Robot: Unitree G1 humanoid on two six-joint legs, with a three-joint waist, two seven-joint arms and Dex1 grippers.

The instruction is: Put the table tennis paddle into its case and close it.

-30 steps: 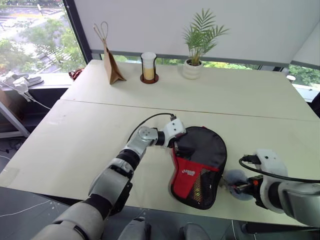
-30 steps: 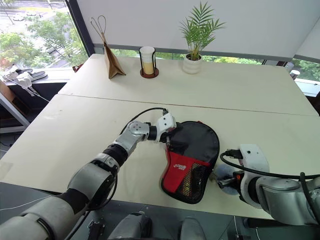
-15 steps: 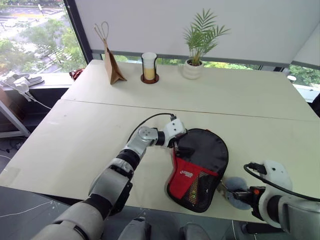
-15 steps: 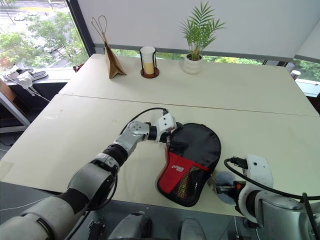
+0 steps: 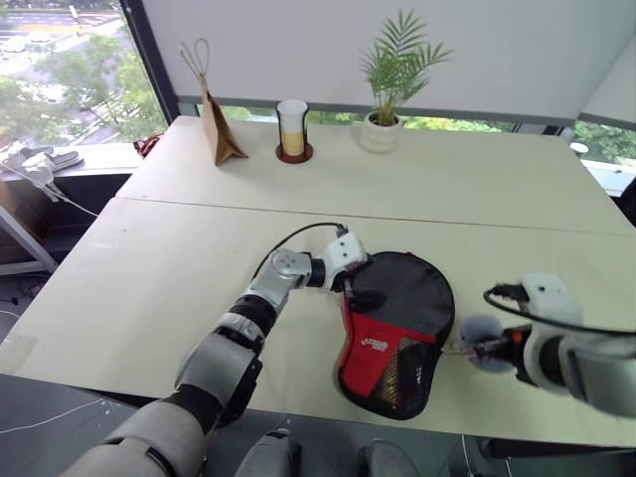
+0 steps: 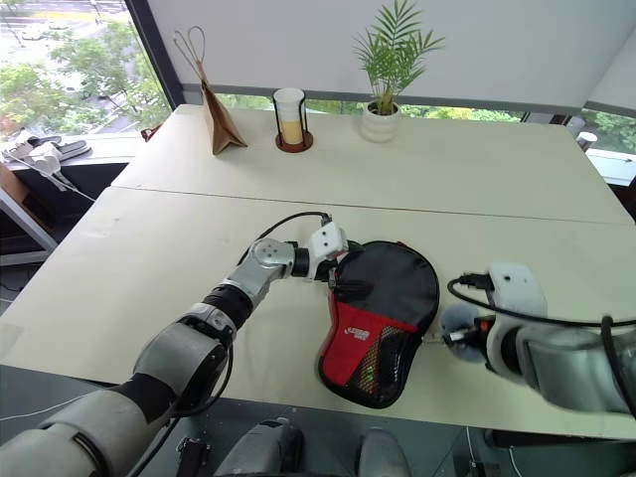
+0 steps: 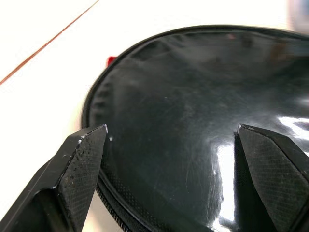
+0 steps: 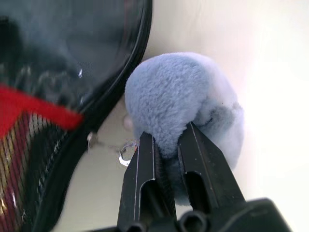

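Right tool (image 8: pixel 166 140) pinching plush toy (image 8: pixel 183 101) — beside case (image 5: pixel 397 328)

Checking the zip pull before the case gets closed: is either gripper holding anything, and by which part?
The right gripper pinches the grey-blue plush toy at its near edge. The left gripper is open over the case, holding nothing.

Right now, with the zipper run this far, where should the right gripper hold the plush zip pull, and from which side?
Grip the grey-blue plush pull at its base, where the small ring and chain lead to the case. Come from the case's right edge, fingers pointing down along the table. The plush ball is soft and round, so a pinch low near the ring, as the right gripper has now, gives firmer pull.
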